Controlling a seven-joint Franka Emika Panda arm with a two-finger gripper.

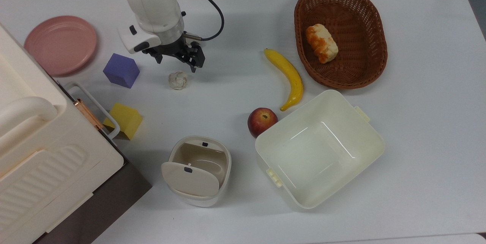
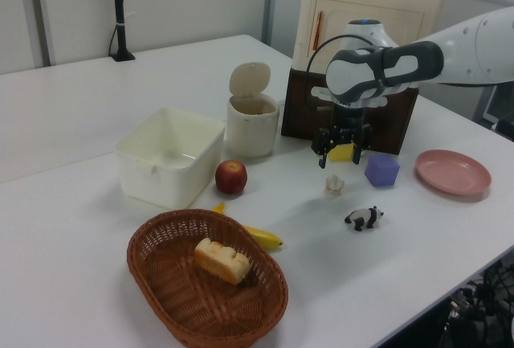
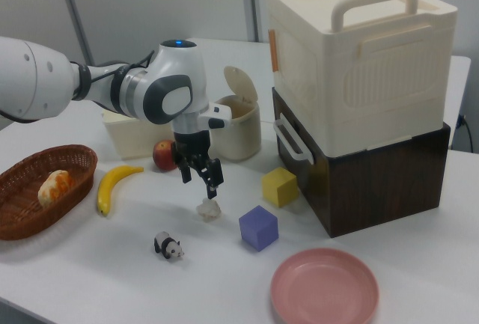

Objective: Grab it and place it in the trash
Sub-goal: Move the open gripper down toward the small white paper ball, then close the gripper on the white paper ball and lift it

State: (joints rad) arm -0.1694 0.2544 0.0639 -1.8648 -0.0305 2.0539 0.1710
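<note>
Table (image 1: 417, 160): white surface carrying everything; nothing of the task is finished on it yet.
Storage box (image 3: 359, 77): large cream box on a dark base at the right view's right, not part of the job.
Arm (image 1: 152, 0): reaches in from the top view's upper edge and hangs over the paper ball's spot, judged to be in the approach step.
Tub (image 1: 319, 149): cream rectangular container beside the apple (image 1: 262, 121); not the target bin.
Trash (image 1: 200, 170): small rounded cream bin with its swing lid tipped open, mouth showing, nothing visible inside; it stands well apart from the paper ball, toward the top view's lower edge.
Gripper (image 1: 177, 60): fingers spread with nothing between them, poised above the ball and a little toward the top view's upper edge; the right view shows a clear gap between fingertips and paper.
Paper ball (image 1: 178, 80): crumpled off-white lump lying on the table, between the purple cube (image 1: 121, 70) and the banana (image 1: 287, 76), untouched.
Done: nothing but the arm's placing near the ball.
Left: lower onto the ball, close on it, lift, carry to the trash, release through the open lid.
</note>
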